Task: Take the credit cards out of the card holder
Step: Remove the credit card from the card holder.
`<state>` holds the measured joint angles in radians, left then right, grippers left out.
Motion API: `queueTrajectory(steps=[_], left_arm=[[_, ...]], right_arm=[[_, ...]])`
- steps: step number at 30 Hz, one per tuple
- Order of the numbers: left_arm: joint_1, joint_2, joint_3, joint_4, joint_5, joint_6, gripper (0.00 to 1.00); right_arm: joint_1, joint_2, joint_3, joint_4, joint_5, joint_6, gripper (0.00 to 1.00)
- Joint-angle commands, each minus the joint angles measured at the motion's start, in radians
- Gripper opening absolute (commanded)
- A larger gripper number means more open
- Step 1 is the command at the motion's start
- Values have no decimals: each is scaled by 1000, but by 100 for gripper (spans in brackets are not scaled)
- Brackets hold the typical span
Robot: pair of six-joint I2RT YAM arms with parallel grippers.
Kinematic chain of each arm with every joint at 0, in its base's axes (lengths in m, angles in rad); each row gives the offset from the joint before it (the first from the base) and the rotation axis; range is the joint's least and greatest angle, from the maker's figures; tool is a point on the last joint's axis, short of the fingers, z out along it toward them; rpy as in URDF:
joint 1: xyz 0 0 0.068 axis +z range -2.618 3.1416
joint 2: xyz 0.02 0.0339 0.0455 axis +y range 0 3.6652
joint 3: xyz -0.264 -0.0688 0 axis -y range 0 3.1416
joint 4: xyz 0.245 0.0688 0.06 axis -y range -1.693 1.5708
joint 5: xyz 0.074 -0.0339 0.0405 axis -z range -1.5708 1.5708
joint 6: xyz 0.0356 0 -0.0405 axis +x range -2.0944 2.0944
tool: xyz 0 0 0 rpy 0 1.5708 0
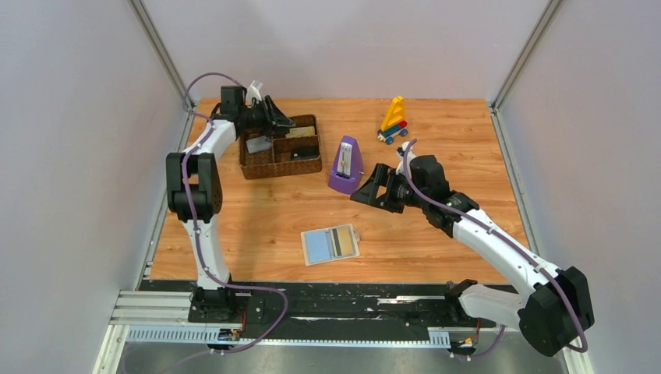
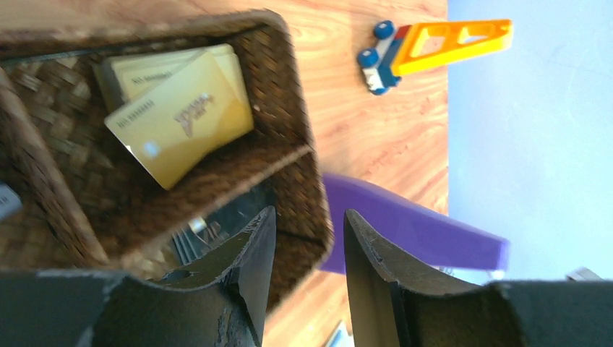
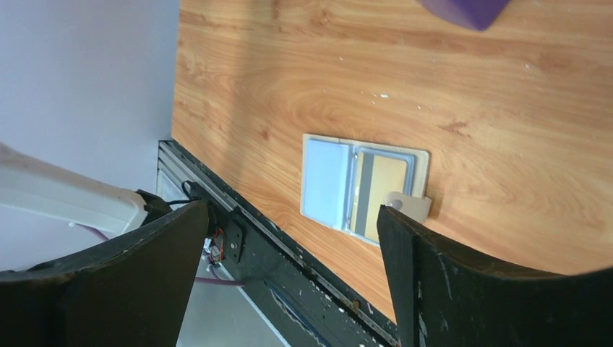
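Observation:
The light-blue card holder (image 1: 330, 244) lies open on the table near the front, with a tan card (image 1: 344, 241) with a dark stripe in its right half. It also shows in the right wrist view (image 3: 329, 184), the tan card (image 3: 387, 188) still in its slot. Two gold cards (image 2: 177, 108) lie in a compartment of the brown woven tray (image 1: 281, 167); a black card (image 1: 305, 152) and a grey one (image 1: 259, 144) lie in other compartments. My left gripper (image 1: 287, 123) hovers over the tray, open and empty (image 2: 309, 231). My right gripper (image 1: 368, 191) is open wide and empty (image 3: 293, 224), above the table behind the holder.
A purple metronome (image 1: 345, 165) stands just left of my right gripper and right of the tray. A toy of coloured blocks on wheels (image 1: 393, 123) stands at the back. Grey walls close in the left, back and right sides.

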<state>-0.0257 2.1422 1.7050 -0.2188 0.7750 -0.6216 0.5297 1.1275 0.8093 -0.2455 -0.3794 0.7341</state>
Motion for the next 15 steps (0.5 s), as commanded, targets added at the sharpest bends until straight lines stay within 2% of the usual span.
queueTrajectory(steps=[1, 5, 10, 15], left_arm=[[-3, -212, -81, -38, 20, 39, 48], [-18, -368, -223, -88, -19, 74, 49], [-93, -599, -464, -111, -58, 100, 48], [-205, -762, -678, -103, -86, 93, 47]], right_arm=[[8, 6, 4, -79, -6, 14, 87], [22, 11, -42, -80, -22, 22, 81], [62, 41, -57, -64, -25, 31, 66], [135, 121, -26, -40, -30, 48, 62]])
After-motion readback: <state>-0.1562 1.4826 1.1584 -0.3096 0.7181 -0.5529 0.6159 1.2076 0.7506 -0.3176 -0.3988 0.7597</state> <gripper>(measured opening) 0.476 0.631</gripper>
